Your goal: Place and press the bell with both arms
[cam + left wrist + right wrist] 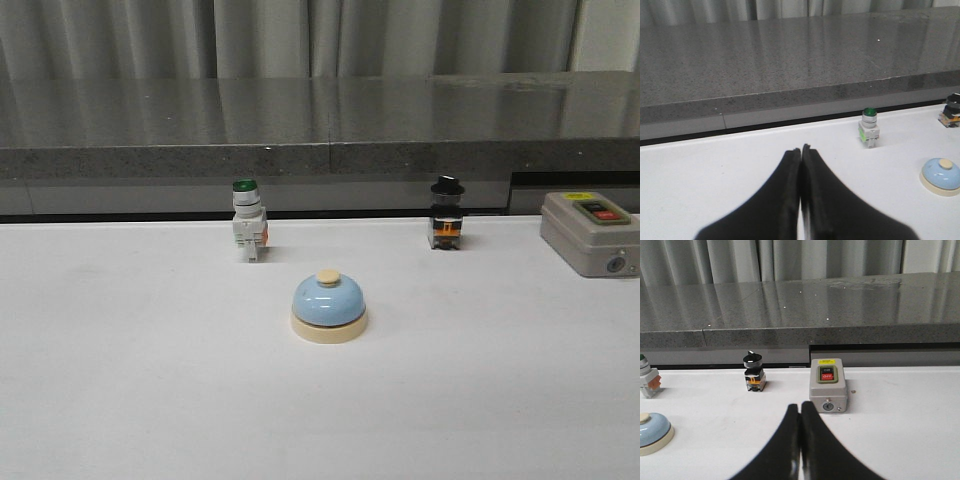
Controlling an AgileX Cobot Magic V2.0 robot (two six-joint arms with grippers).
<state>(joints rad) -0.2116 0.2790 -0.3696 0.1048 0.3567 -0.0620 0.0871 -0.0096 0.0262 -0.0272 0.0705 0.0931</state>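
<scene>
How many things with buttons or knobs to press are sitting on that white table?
4. The blue bell sits mid-table. Behind it to the left stands a green-capped switch, behind to the right a black-knobbed switch, and at the far right a grey button box. None seem hidden.

Lab bench (industrial switches (447, 212), grey curtain (300, 35)).

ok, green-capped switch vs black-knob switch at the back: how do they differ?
The green-capped switch has a white body and a round green cap; the black-knob switch has a dark body with orange trim and a black selector knob. Green stands left of the bell, black right. Both stand upright on the white table.
</scene>
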